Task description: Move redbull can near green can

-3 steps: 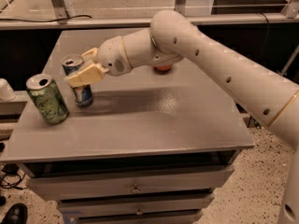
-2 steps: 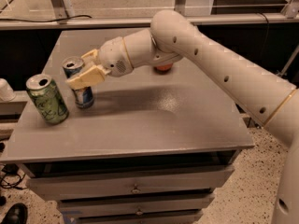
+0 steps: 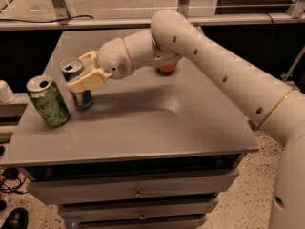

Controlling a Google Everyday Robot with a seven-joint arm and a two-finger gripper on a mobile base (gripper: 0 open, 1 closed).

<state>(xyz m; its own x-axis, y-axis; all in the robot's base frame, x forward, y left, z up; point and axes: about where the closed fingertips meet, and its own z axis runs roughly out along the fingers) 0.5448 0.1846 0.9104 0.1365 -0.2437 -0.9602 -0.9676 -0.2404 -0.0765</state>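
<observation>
Camera view: gripper (image 3: 78, 73) at 9 o'clock of surface (image 3: 167, 123), opening around redbull can (image 3: 82, 99); standing upright just beside green can (image 3: 47, 104), at its 3 o'clock; unmoved since a second ago; likely placed, being released.

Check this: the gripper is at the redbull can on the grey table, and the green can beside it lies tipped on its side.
One thing is wrong. The camera view shows the green can standing upright, not tipped. The rest holds: the gripper is at the redbull can on the grey table.
</observation>
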